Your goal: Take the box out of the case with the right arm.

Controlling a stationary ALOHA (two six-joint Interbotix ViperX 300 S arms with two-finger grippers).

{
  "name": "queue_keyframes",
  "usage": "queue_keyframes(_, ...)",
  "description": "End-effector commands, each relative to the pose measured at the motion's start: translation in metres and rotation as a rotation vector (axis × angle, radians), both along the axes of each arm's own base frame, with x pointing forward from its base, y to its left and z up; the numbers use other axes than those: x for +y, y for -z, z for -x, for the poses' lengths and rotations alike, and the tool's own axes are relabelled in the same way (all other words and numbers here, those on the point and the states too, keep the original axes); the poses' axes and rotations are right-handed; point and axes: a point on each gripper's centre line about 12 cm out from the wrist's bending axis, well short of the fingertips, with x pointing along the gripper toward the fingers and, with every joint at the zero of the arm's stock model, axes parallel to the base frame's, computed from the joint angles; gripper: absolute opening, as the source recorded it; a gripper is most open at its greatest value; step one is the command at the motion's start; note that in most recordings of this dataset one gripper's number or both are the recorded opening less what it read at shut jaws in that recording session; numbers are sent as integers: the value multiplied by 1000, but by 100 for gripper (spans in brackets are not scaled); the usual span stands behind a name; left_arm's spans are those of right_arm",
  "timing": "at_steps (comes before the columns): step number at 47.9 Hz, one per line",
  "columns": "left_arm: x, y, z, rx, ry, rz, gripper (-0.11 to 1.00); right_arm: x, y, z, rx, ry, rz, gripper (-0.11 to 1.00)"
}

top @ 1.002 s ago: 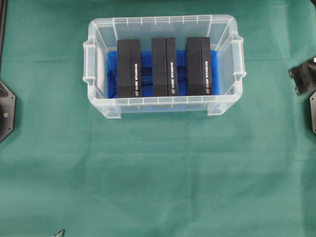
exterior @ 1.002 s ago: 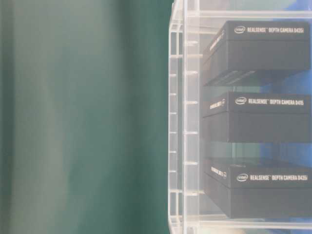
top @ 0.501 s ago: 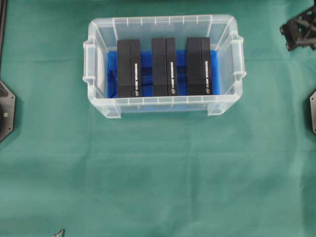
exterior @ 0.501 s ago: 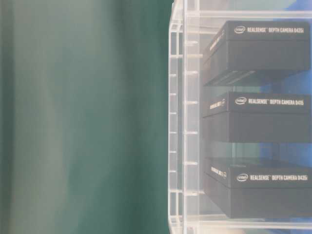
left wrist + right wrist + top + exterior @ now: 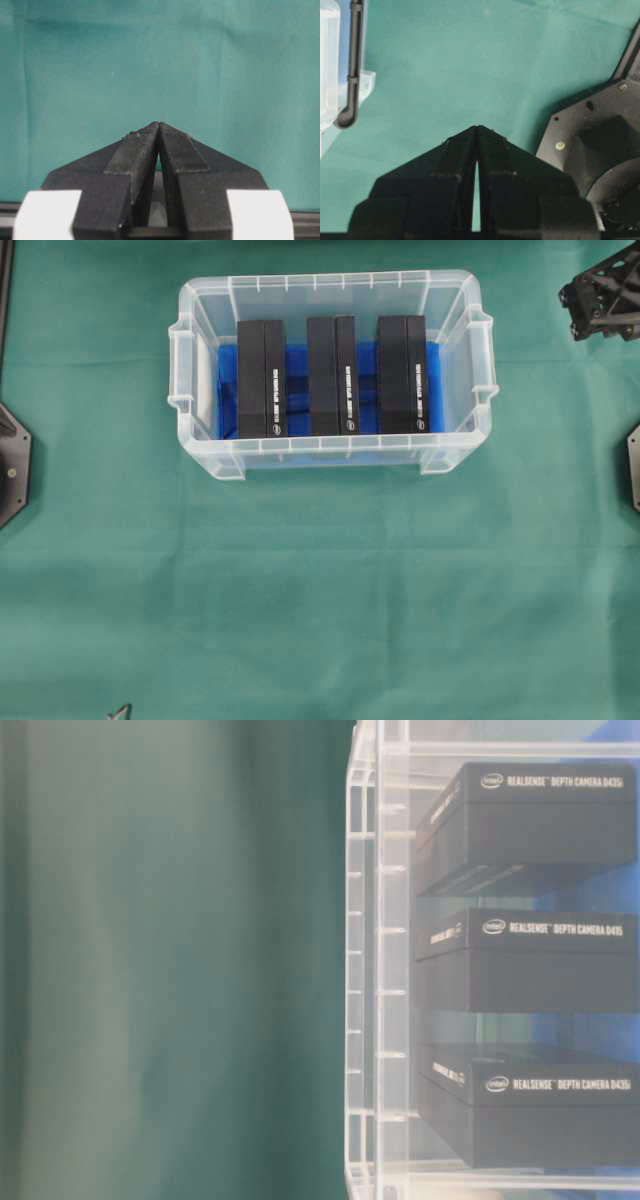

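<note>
The case, a clear tub with a blue lining, sits at the top middle of the green cloth. Three black boxes stand on edge inside it: left, middle and right. The table-level view shows them through the wall, with white lettering on the nearest box. The right arm hangs at the top right corner, outside the case and apart from it. My right gripper is shut on nothing above the cloth, and the case corner shows at the far left. My left gripper is shut and empty.
Black base plates sit at the left edge and the right edge; the right one looms beside my right gripper. A black cable hangs by the case corner. Green cloth covers the table.
The right arm has swung from the middle of the right edge up to the top right corner. The boxes and the case have not moved.
</note>
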Motion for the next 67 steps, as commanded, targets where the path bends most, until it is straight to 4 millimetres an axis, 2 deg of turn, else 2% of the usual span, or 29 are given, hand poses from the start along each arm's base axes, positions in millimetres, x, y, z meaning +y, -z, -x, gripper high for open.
queue_keyframes(1,-1,-8,-2,-23,3,2,2,0,-5,0,-26,4,10,2)
queue_keyframes(5,-1,-8,-2,-23,4,3,2,-1,-5,0,-29,5,13,4)
queue_keyframes(7,-1,-8,-2,-23,3,2,2,-1,-5,0,-31,6,17,12)
queue_keyframes(11,-1,-8,-2,-21,3,2,2,-3,-6,1,-27,9,30,33)
queue_keyframes(18,-1,-8,-2,-21,3,2,2,-5,-6,1,-20,15,49,78)
queue_keyframes(21,-1,-8,-2,-21,2,2,2,-5,-6,1,-21,29,49,91)
queue_keyframes(23,-1,-8,-2,-21,0,3,2,-5,-6,1,-24,35,48,95)
queue_keyframes(54,-1,0,-10,35,-9,0,2,-5,-6,2,-23,63,46,94)
queue_keyframes(67,2,-1,-1,62,-19,-7,2,-6,-6,-5,-43,116,43,94)
